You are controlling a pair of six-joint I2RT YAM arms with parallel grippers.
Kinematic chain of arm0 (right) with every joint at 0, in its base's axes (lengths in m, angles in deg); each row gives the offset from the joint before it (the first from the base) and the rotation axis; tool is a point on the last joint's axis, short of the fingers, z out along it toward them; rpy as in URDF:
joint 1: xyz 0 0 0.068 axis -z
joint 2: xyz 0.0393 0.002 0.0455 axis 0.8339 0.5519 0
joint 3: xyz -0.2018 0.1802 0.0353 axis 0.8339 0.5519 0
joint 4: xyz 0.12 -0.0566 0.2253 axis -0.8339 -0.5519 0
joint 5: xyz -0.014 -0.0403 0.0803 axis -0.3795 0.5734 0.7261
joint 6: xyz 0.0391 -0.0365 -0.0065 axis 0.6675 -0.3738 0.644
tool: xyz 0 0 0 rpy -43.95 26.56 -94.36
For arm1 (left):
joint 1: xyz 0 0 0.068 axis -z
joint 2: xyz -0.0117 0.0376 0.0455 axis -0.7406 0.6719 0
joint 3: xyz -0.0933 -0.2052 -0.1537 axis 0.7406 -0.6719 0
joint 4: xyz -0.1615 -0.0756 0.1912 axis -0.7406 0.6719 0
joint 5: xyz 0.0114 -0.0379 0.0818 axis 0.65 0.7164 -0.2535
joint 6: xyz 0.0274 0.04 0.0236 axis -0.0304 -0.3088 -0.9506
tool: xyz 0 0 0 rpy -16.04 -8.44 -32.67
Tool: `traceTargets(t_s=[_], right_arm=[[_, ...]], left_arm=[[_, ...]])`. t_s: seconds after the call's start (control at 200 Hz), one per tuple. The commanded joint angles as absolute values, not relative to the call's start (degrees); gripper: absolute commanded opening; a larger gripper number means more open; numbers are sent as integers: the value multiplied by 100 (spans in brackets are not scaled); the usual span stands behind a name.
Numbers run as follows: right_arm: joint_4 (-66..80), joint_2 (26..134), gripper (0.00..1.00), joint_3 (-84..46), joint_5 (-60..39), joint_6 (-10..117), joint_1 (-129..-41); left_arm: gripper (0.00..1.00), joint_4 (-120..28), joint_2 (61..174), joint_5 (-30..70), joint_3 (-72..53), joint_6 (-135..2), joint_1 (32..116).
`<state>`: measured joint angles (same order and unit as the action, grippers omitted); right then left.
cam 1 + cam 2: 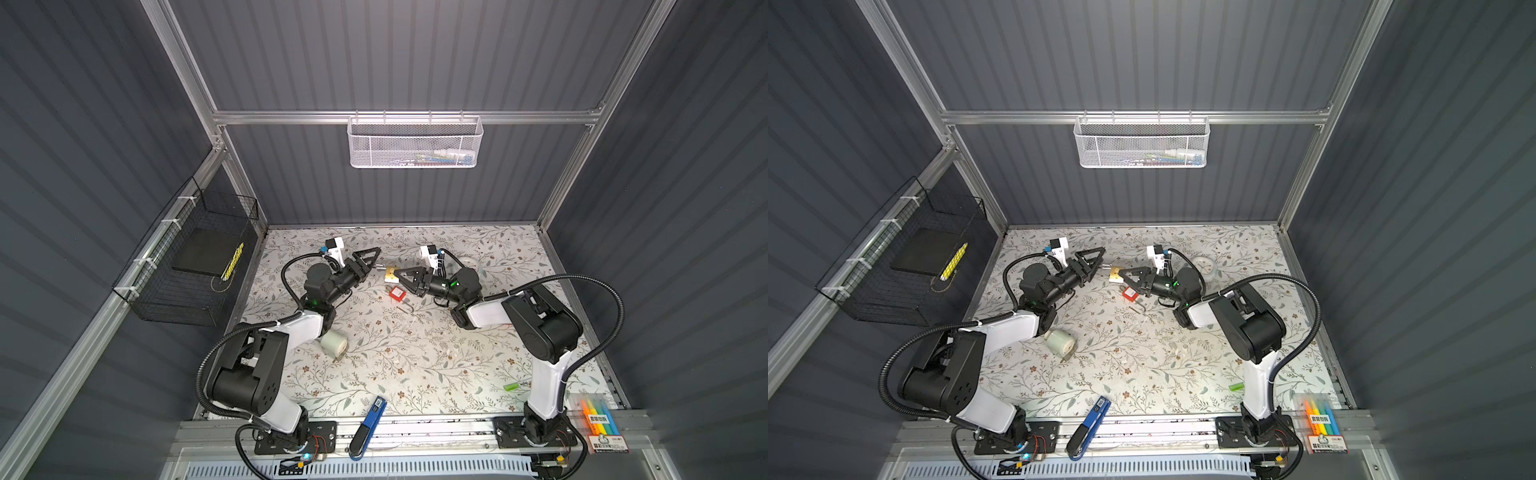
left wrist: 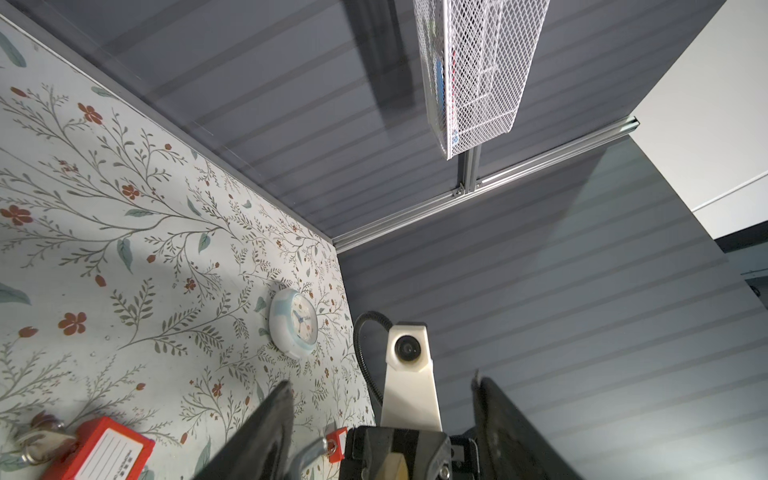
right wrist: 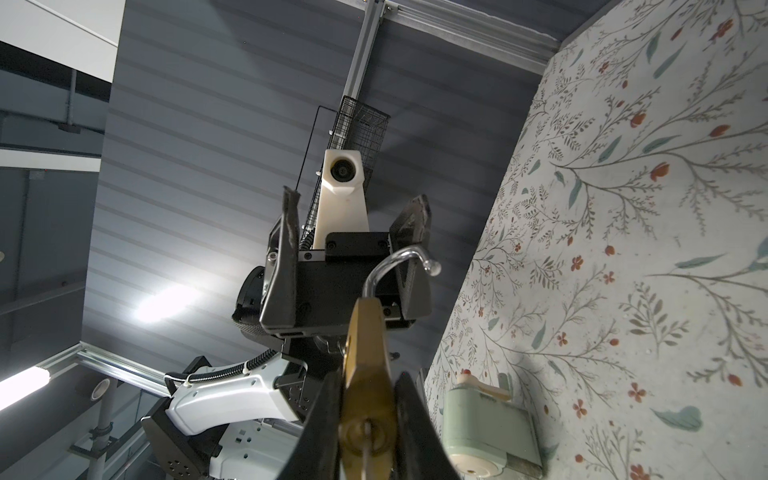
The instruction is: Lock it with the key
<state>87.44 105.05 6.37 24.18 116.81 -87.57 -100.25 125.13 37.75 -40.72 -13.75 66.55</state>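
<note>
You're clamping the brass padlock (image 3: pixel 368 374) between your right fingers (image 3: pixel 322 419) to steady it. Your left fingers (image 2: pixel 266 432) are standing wide and empty, flanking its open shackle (image 3: pixel 395 259).

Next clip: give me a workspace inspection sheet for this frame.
Surface: floral table, loose items scattered.
Job's things: brass padlock, shackle open, key apparently in keyhole; red tag beside it.
Clutter: tape roll, clock, blue tool, highlighter pack.
End effectors: left end effector open by the shackle; right end effector shut on padlock.
Cables: black conduits on both arms, no snag seen.
Surroundings: white mesh basket, black wire basket.
</note>
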Motion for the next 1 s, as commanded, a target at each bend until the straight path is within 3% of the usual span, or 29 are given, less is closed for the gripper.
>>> traceTargets(t_s=[0.0,0.225,0.64,0.825,0.995], right_arm=[[9073,10509,3,398,2429,11665,-8756],[9078,10639,3,313,2317,11701,-8713],[9081,10768,3,190,2292,11684,-8648],[9081,10713,2,229,2305,11673,-8598],[9072,10724,1,246,2294,11692,-8586]], left_arm=[[69,-10398,12478,4014,-4021,-1263,6698],[62,-10347,12473,4184,-4056,-1267,6703],[60,-10160,12403,4308,-3917,-1324,6703],[39,-9853,12275,4293,-3907,-1480,6703],[32,-9791,12254,4279,-3880,-1501,6703]])
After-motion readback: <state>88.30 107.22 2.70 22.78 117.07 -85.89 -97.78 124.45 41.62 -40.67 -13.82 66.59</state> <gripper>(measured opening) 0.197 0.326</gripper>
